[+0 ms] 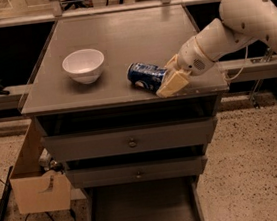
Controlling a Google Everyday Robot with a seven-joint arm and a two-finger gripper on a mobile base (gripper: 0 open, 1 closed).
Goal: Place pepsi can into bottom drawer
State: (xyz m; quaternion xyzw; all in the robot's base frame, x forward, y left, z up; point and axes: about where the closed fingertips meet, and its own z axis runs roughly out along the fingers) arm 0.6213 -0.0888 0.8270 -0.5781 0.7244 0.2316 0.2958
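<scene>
The pepsi can [146, 76], dark blue with white markings, lies on its side on top of the grey cabinet [119, 39], near its front edge. My gripper [163, 77] comes in from the right on the white arm [229, 31] and is at the can's right end, touching or nearly touching it. The bottom drawer [140, 210] is pulled out at floor level below the cabinet, and its flat floor shows with nothing in it.
A white bowl [84, 65] stands on the cabinet top, left of the can. Two closed grey drawer fronts with round knobs [132, 143] sit above the open drawer. A cardboard box [37, 188] and cables lie on the floor at the left.
</scene>
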